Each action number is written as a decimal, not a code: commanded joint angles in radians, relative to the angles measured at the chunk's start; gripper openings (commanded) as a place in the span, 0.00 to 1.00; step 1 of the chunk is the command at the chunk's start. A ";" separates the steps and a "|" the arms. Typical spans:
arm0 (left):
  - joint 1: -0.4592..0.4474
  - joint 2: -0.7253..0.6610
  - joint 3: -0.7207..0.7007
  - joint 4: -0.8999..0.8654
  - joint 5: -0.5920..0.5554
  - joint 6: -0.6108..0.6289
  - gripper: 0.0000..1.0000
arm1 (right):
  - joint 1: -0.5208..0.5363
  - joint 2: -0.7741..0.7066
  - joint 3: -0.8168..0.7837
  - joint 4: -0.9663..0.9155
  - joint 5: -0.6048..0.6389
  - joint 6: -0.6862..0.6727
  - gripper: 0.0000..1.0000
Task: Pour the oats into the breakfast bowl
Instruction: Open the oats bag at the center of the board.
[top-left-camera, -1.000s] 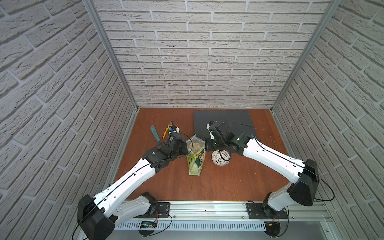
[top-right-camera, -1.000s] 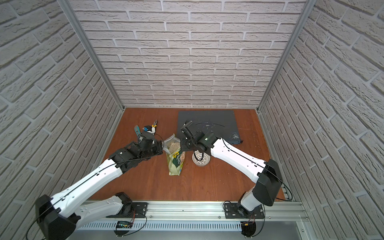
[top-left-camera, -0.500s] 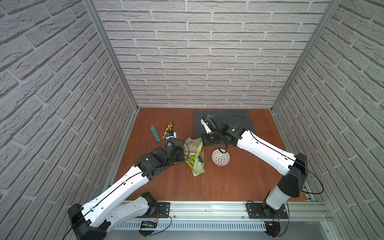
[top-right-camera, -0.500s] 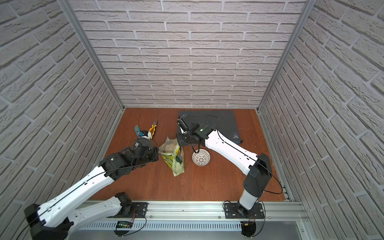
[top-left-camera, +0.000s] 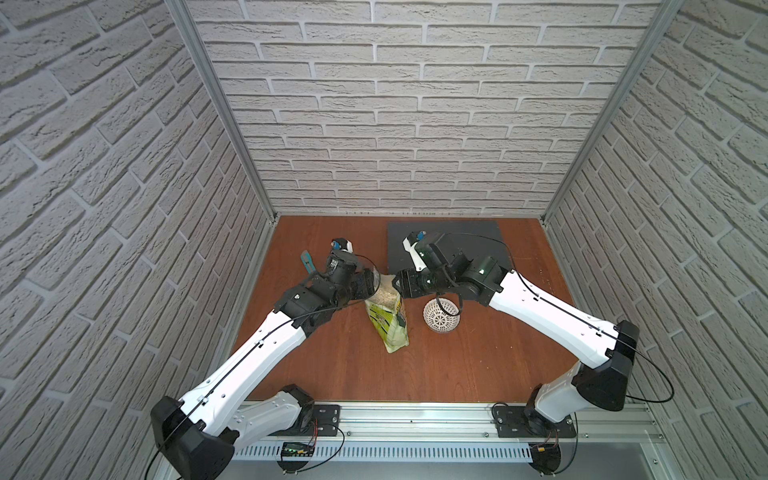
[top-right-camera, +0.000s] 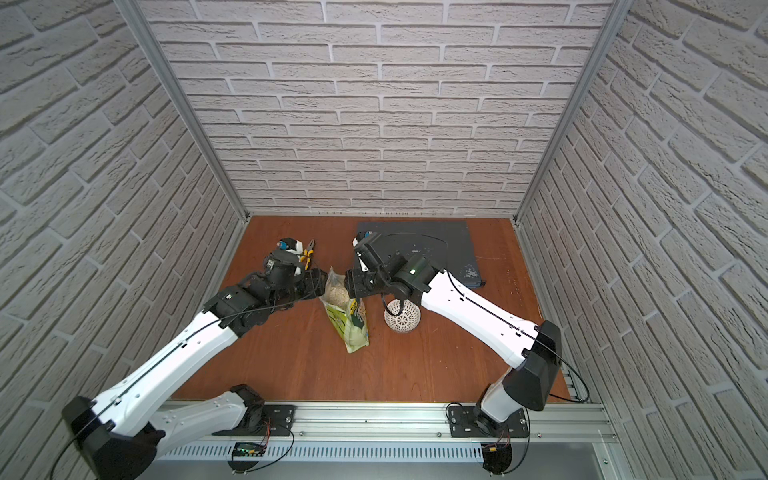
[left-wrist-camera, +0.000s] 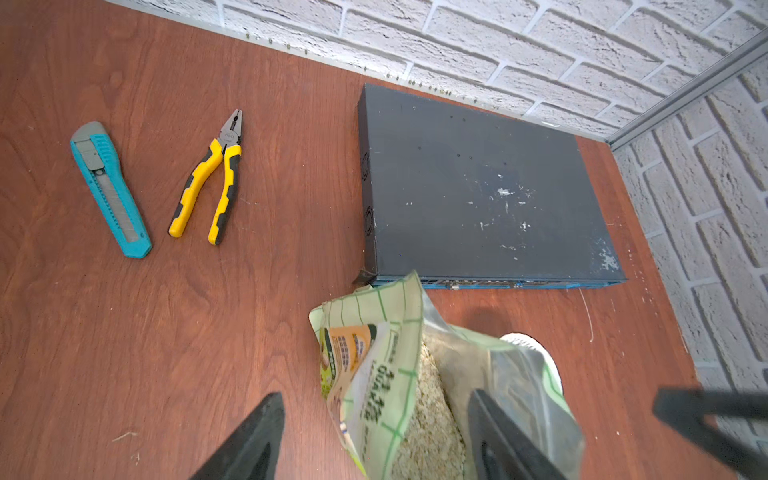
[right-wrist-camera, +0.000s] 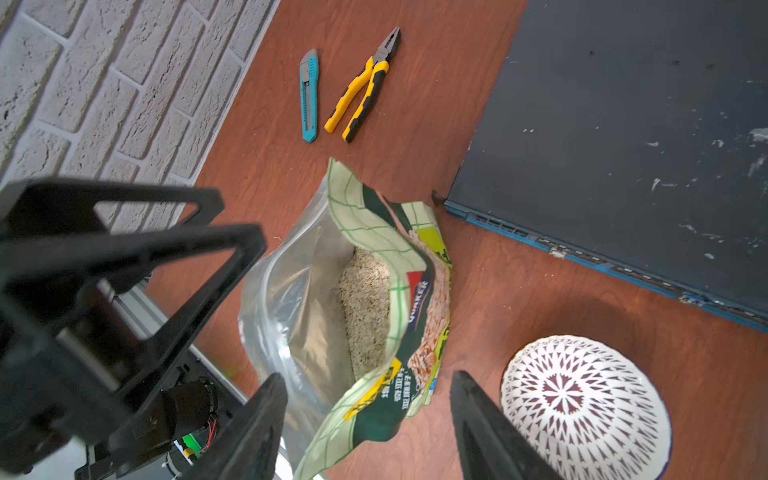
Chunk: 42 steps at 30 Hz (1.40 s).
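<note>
We release the opened oat pouch (top-left-camera: 388, 324); left gripper (left-wrist-camera: 376, 397) and right gripper (right-wrist-camera: 368, 376) now gape, so pouring needs a regrasp.

- Left arm (top-left-camera: 266, 353) and right arm (top-left-camera: 548, 316): long, smooth white shells, rounded at the edges, dotted with small dark screws.
- Joint housings (top-left-camera: 602, 374): matte black and blocky with rounded corners, set between the white links.
- Cable (top-left-camera: 245, 358): a thin black line along each arm, looping free at the elbow.
- Green light (top-right-camera: 412, 271): a small glowing dot on the right arm's black wrist housing.
- Wrist cameras (top-left-camera: 343, 244): white blocks with a blue part.
- Left gripper (left-wrist-camera: 376, 395) and right gripper (right-wrist-camera: 368, 376): black fingers (right-wrist-camera: 253, 428), tapering to wedges. In the right wrist view the left gripper's fingers show as open triangular frames.
- Base plates (top-left-camera: 328, 415): black and bolted down, with red and black wires (top-left-camera: 547, 444) beneath.
</note>
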<state>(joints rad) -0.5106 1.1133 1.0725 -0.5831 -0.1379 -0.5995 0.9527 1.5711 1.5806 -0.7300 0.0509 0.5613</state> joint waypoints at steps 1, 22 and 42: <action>0.054 0.053 0.023 0.073 0.148 0.059 0.68 | 0.041 0.031 0.007 -0.032 0.081 0.048 0.66; 0.086 0.164 0.056 0.162 0.355 0.110 0.62 | 0.070 0.079 0.032 -0.201 0.179 0.042 0.04; 0.058 0.139 0.090 0.022 0.231 0.174 0.00 | -0.024 0.052 0.043 -0.197 0.167 -0.137 0.03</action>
<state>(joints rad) -0.4454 1.3113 1.1297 -0.5110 0.1520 -0.4282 0.9737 1.6833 1.6123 -0.9062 0.2031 0.4999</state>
